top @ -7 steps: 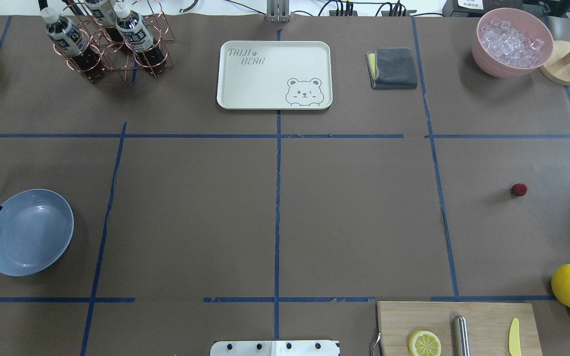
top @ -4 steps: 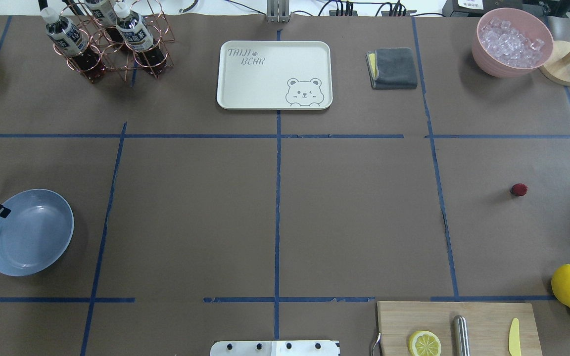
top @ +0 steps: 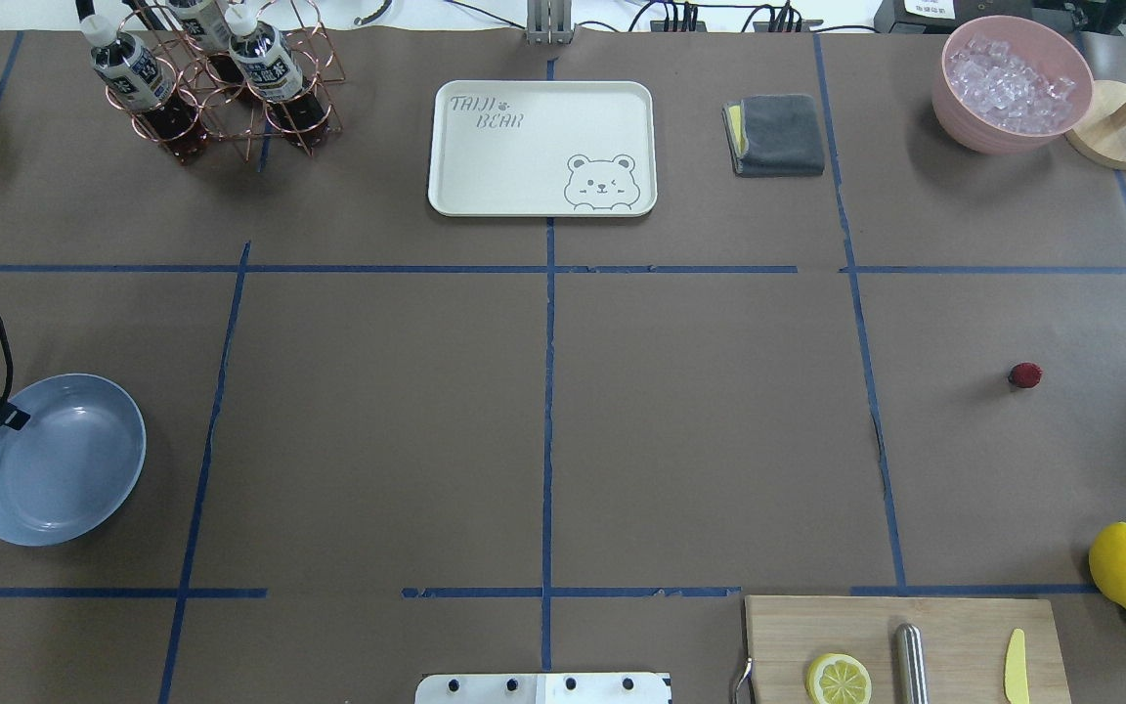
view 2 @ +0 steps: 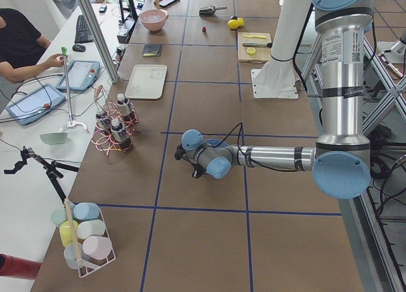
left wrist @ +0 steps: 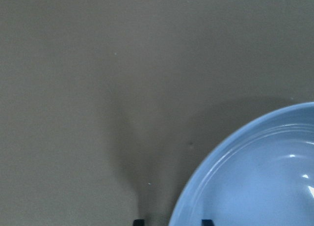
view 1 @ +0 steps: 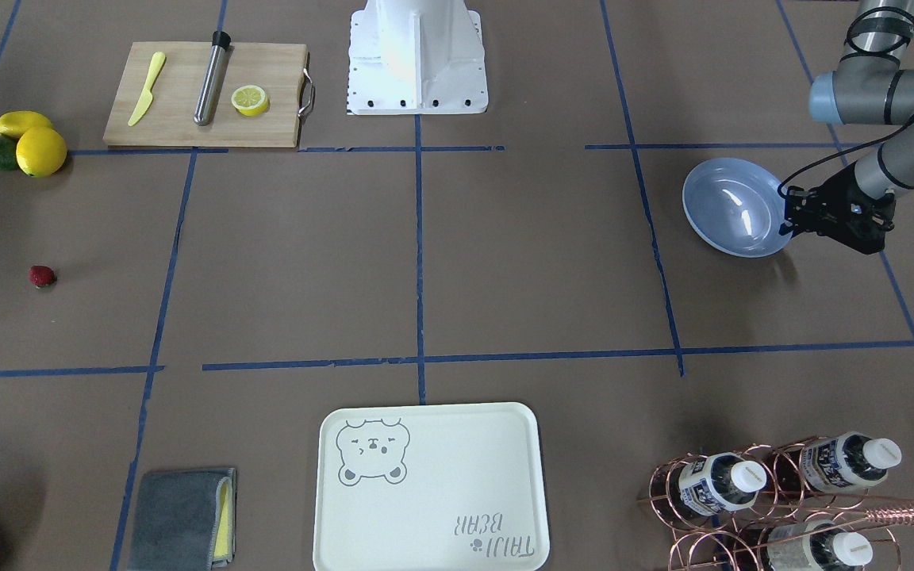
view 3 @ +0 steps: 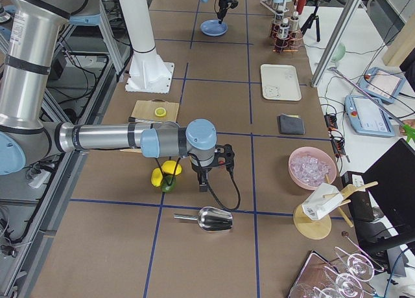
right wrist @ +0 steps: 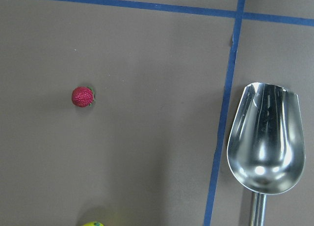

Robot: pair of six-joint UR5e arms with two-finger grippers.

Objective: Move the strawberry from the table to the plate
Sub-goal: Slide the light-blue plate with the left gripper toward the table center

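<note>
Strawberry (top: 1024,374): overhead right-middle, well apart from plate (top: 84,489) at left edge.
Left gripper (view 1: 786,212): fingers nearly closed astride plate rim, likely to bring it closer.
Right gripper (view 3: 202,185): wide open and empty.

The overhead camera sits behind the robot and looks forward and down over the whole table (top: 700,440). The front camera faces it from across, steeply down, the base (view 1: 417,55) at its top, so the tray (top: 524,147) reads upside down there. Both show the plate (top: 64,479) and strawberry (top: 1024,374), on swapped sides. The side cameras look along the table from opposite ends, high and far. The left wrist camera hangs close over the plate's rim; the right one, higher, sees the strawberry and a scoop (right wrist: 267,137).
</note>
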